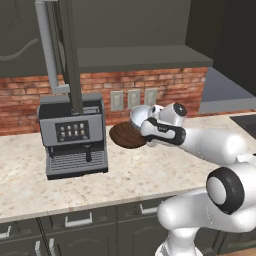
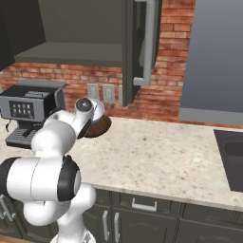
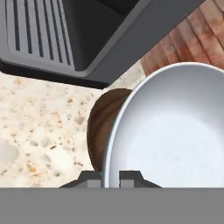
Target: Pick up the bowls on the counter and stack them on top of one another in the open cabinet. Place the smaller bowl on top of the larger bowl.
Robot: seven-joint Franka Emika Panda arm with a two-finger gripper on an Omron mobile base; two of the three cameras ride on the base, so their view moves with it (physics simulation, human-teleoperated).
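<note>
The smaller pale blue-white bowl (image 3: 175, 131) fills the right of the hand view, its rim running between my two fingertips; my gripper (image 3: 111, 178) is shut on that rim. From the left base camera the pale bowl (image 1: 140, 114) hangs tilted just above the counter (image 1: 125, 175), at the end of my hand. The larger brown wood-grain bowl (image 1: 125, 136) lies on the counter right beside and below it, partly hidden behind the pale bowl (image 2: 98, 108) and my wrist. The brown bowl (image 3: 103, 127) peeks out left of the pale one. The open cabinet (image 1: 145, 57) is above, its shelf bare.
A grey coffee machine (image 1: 72, 135) stands on the counter just left of the bowls. The cabinet's open door (image 1: 55, 45) hangs above it. Wall outlets (image 1: 132, 99) sit on the brick behind. A dark sink (image 2: 230, 156) is set in the counter far right.
</note>
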